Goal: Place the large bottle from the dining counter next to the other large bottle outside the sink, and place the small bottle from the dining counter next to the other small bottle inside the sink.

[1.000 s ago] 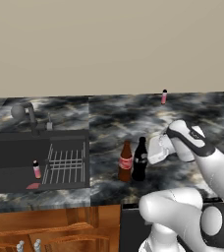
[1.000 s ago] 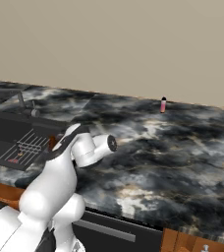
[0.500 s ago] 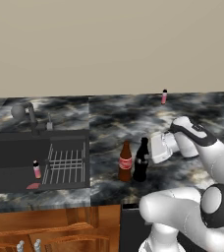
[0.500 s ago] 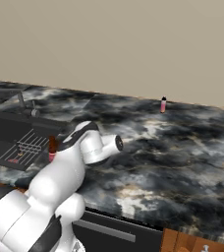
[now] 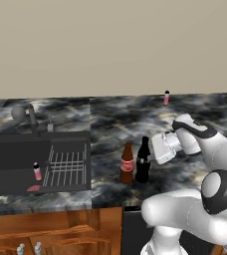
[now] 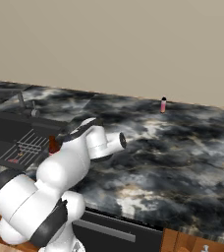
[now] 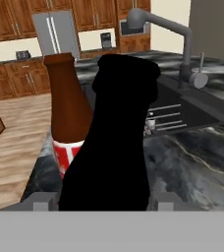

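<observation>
Slim-necked glossy black bottle [image 5: 143,162] beside brown red-labelled bottle [image 5: 127,165] — marbled stone.

A black-and-white marbled bench [image 5: 110,124] runs along the wall, a black sink [image 5: 16,154] set into its left end. Just right of the sink, a brown bottle [image 5: 127,164] with a red label and a black bottle [image 5: 143,161] stand upright side by side on the stone. Far back near the wall, well apart from them, a small pink bottle [image 5: 166,98] stands alone.
</observation>
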Motion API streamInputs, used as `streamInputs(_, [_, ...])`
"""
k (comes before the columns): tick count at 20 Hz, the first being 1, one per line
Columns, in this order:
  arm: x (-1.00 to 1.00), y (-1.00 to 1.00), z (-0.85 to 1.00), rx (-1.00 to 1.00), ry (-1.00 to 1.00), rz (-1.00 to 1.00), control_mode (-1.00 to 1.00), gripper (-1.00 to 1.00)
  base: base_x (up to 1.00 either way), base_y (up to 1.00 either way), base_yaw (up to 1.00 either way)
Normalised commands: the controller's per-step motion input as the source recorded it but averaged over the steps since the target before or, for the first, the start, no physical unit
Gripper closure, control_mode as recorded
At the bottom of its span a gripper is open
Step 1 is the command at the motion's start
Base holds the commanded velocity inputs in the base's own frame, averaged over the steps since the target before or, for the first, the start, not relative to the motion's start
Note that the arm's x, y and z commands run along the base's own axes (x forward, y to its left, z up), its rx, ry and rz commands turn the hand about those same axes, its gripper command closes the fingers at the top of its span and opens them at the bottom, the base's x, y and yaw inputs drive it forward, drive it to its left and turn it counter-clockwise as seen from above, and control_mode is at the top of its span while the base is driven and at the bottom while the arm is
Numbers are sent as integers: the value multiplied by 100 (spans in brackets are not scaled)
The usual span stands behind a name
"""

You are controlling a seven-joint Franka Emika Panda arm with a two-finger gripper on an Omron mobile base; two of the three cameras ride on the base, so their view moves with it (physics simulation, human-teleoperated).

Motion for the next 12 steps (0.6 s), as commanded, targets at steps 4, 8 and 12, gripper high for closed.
streamInputs(4, [0,0,-31,0,-4,6,-100,-100,0,0,0])
streamInputs(8, [-4,0,-28,0,-5,6,-100,-100,0,0,0])
streamInputs(12, [-7,0,-19,0,-9,6,-100,-100,0,0,0])
